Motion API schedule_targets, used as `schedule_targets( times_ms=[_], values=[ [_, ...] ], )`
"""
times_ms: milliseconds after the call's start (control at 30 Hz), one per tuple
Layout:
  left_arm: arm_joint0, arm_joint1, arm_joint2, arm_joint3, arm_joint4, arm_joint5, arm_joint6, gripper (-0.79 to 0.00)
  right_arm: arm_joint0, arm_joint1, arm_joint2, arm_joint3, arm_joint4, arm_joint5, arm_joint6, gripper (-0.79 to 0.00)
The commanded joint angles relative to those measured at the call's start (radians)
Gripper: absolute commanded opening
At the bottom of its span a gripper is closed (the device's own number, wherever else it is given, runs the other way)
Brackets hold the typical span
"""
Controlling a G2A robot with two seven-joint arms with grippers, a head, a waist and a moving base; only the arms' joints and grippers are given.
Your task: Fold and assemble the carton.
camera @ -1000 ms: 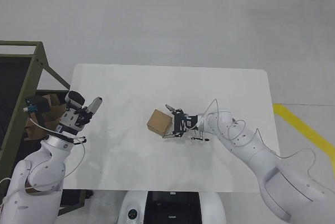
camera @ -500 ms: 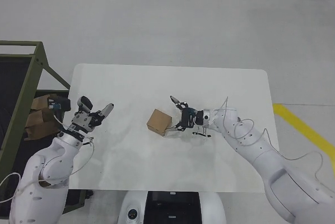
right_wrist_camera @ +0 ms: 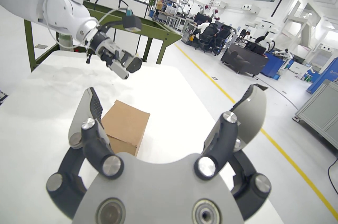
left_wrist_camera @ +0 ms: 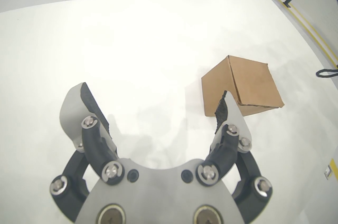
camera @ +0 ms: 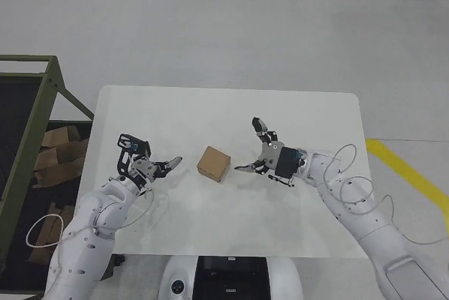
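Right end effector (camera: 246, 145) has backed off the carton (camera: 213, 163), left end effector (left_wrist_camera: 154, 89) has neared it, both spread apart.

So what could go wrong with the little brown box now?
1. The left gripper and the right gripper are both open and off the carton, so nothing holds it. A nudge from one side could slide it across the smooth table.
2. In the left wrist view, one top edge of the carton looks slightly lifted, so that flap might pop open.
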Motion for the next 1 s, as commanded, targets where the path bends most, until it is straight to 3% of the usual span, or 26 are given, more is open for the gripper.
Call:
schedule_targets(
  times_ms=[0,333,967],
  values=[
    [-0.014,-0.001,0.022,0.014,0.011,-0.001,-0.004,0.0,-0.031,0.014,0.031,-0.049,-0.001,-0.004,0.009,0.0],
    [-0.044,-0.004,0.092,0.034,0.052,-0.003,-0.018,0.0,-0.139,0.057,0.128,-0.199,0.003,-0.03,0.07,0.0],
    [-0.044,-0.003,0.158,0.01,0.086,-0.023,-0.034,0.0,-0.173,0.072,0.163,-0.235,0.039,-0.019,0.093,0.0]
  ],
)
